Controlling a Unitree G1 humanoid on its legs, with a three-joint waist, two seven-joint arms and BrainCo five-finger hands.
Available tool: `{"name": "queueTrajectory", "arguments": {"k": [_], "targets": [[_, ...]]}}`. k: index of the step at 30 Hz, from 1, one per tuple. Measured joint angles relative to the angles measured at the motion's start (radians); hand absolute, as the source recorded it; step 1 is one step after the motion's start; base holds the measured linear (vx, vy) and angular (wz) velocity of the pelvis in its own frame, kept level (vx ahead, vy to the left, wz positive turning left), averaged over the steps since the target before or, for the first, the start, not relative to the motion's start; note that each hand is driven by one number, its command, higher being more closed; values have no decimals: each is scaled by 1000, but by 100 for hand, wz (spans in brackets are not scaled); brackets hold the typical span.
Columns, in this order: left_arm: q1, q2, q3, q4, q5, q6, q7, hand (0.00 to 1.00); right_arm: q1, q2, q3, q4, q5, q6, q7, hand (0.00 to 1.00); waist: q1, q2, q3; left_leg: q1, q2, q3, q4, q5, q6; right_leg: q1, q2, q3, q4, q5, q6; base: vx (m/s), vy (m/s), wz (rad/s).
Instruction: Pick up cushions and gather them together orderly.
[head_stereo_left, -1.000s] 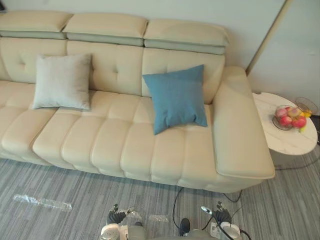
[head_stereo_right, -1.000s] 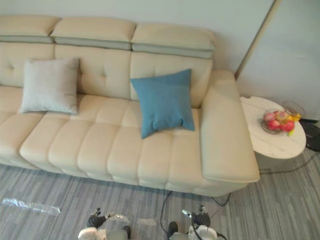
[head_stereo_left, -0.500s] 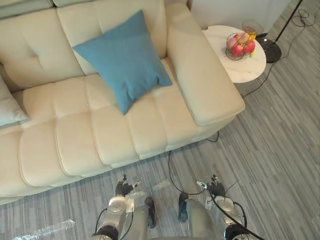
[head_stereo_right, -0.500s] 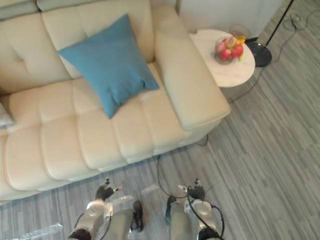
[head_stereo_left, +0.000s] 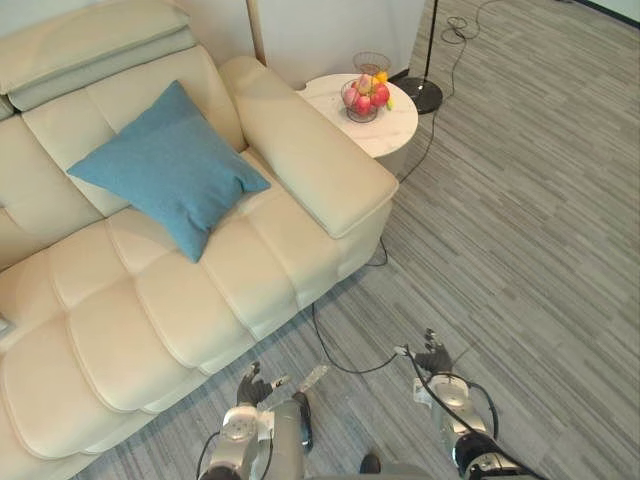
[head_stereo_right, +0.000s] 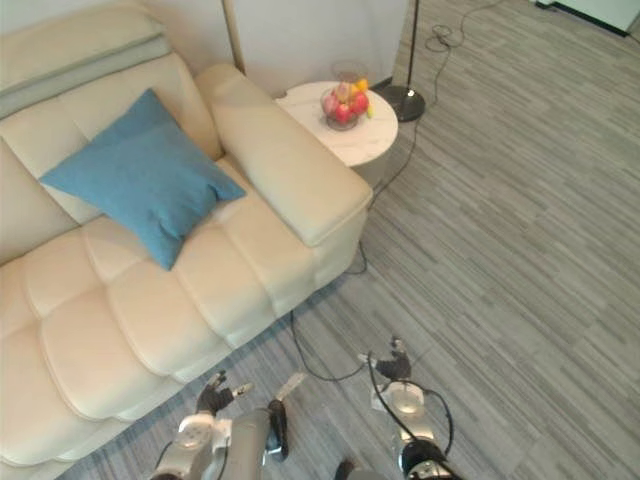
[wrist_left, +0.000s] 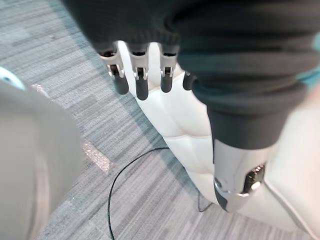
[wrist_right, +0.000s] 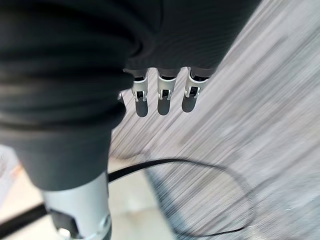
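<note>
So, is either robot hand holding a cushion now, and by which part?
Nothing is held. The left robot hand and the right robot hand hang open above the floor, fingers straight. The blue cushion lies on the sofa, touched by neither.

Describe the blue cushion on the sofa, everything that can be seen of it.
The blue cushion is square, plump and teal-blue, in what looks like a plain woven fabric with a slight crease across its face. It stands turned on a corner, like a diamond, and tilted back on the cream sofa. Its upper part leans on the backrest and its lowest corner rests on the seat. One side corner reaches close to the armrest; contact there cannot be told.
</note>
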Motion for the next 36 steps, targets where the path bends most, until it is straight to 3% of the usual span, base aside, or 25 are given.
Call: {"name": "queueTrajectory", "arguments": {"k": [1,4,7,8,11,13,15,16,17,18,20,22,23,25,26,27,28,29,32,33,36], "targets": [[2,3,-9,0,-6,0,-1,0,14,-2,-15,0,6,0,3,0,-9,-10,-2,-8,-23,-77,-6,11,-23,-16,-13,2,5,-2,-6,-192,-55,-23],[33,4,-5,-2,-14,3,-9,0,59,-4,-38,7,25,6,7,0,-17,-3,-3,18,-47,-251,142,-100,-40,-85,-30,63,81,4,-12,-157,96,-59],[64,-1,-7,18,-28,3,-10,0,96,-11,-63,40,30,12,22,0,-46,14,-18,121,-41,-335,160,-226,-59,-120,-39,143,98,31,34,-159,279,-72],[66,-6,-7,33,-28,5,-9,0,122,-16,-75,44,30,18,25,0,-48,21,-27,156,-48,-341,91,-272,-31,-131,-36,177,86,45,59,-195,359,-75],[94,29,-8,39,-27,6,-8,0,208,46,-87,50,30,41,46,0,-68,-31,-81,159,-104,-286,15,-233,0,-127,-102,206,-18,107,80,-118,242,-41],[101,39,-9,51,-25,6,-8,0,225,68,-112,61,37,43,49,0,-81,-44,-91,157,-125,-267,15,-229,11,-127,-123,221,-72,142,84,-106,217,-30],[103,50,-8,64,-20,5,-10,0,214,68,-112,62,36,43,52,0,-80,-43,-96,138,-126,-220,14,-225,23,-151,-122,268,-110,158,59,-85,200,-65],[96,51,-9,68,-10,3,-10,0,204,68,-110,62,35,43,53,0,-79,-51,-99,126,-125,-177,14,-223,36,-174,-122,296,-133,176,31,-59,196,-91],[94,50,-9,70,-4,2,-11,0,189,68,-105,62,35,43,53,0,-78,-42,-96,116,-112,-133,8,-219,48,-198,-125,291,-143,196,-17,-53,174,-114],[94,44,-9,75,6,3,-12,0,171,68,-98,65,34,43,54,0,-78,-29,-97,106,-85,-76,-7,-201,65,-227,-134,244,-129,205,-68,-80,111,-143],[81,44,-10,91,29,8,-12,0,122,66,-78,83,34,45,54,0,-72,-10,-82,142,-35,18,-68,-166,78,-301,-152,-35,91,187,-49,-14,41,-147],[77,43,-9,97,34,13,-12,0,129,63,-68,87,34,46,53,0,-70,-14,-79,189,-22,93,-97,-152,74,-247,-144,-164,176,127,-28,103,-19,-125],[70,48,-7,97,33,15,-12,0,127,58,-68,88,33,47,53,0,-67,-24,-80,190,-27,117,-82,-153,75,-244,-148,-190,158,125,-24,52,-49,-130],[52,37,3,99,33,26,-14,0,126,44,-62,95,29,45,53,0,-57,-35,-69,183,-44,115,-64,-149,101,-218,-141,-208,87,167,-36,-54,-36,-119],[48,8,19,96,33,24,-15,0,126,13,-69,117,28,48,50,0,-42,11,-98,203,-42,69,-176,-101,124,-161,-93,-205,-42,194,-26,-156,-19,-119],[47,-8,34,85,33,16,-16,0,121,7,-76,123,27,53,45,0,-32,12,-101,221,-26,110,-200,-114,81,-168,-108,-264,95,110,-33,-130,-45,-103],[44,5,29,63,32,16,-14,0,121,15,-71,121,27,51,44,0,-36,-12,-105,226,-35,134,-200,-103,80,-160,-136,-289,149,46,-16,37,-88,-88],[36,16,18,55,32,18,-15,0,115,27,-69,127,26,51,44,0,-33,-42,-108,226,-38,163,-201,-103,79,-131,-126,-285,81,23,-3,47,-138,-66],[18,10,-24,59,33,22,-19,0,110,28,-75,121,28,48,42,0,-36,-22,-84,189,13,159,-116,-100,72,-63,-43,-244,-101,110,-28,-25,-142,-47],[15,6,-31,59,33,22,-20,0,114,28,-75,121,28,48,41,0,-35,-19,-78,184,21,152,-82,-100,72,-50,-36,-235,-112,120,-33,-36,-117,-34],[17,-7,-54,59,32,21,-28,0,123,17,-86,121,30,48,34,0,-32,4,-62,174,2,-26,-33,-98,67,-41,-16,-188,-121,138,-43,-62,-65,-42]]}}
